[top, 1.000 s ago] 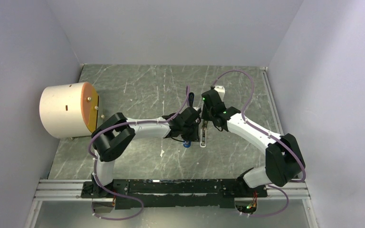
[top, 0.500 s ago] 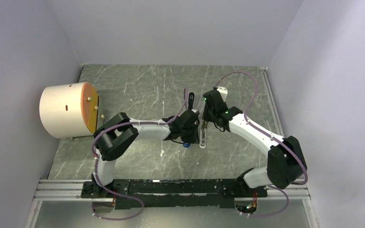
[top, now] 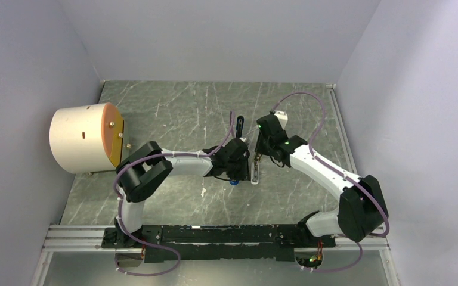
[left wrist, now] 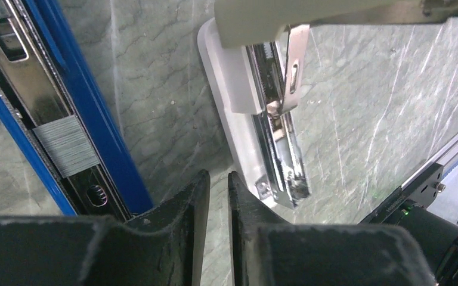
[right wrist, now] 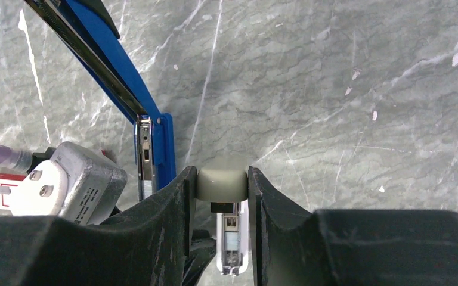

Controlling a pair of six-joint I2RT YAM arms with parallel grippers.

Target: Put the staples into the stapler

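Staples [left wrist: 65,146] lie in the channel of the open blue stapler [left wrist: 104,143]. Left pincer [left wrist: 214,182] is narrow and empty. Right pincer [right wrist: 222,196], clamping the pale bar [right wrist: 220,177], has drifted right; likely only closing remains.

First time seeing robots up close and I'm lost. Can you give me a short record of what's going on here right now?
stapler: blue, swung open on the table
staples: grey ribbed block sitting in the stapler's metal channel
pale beige bar: its end pinched by the right gripper
left gripper: nearly shut, nothing between its fingers, beside the stapler
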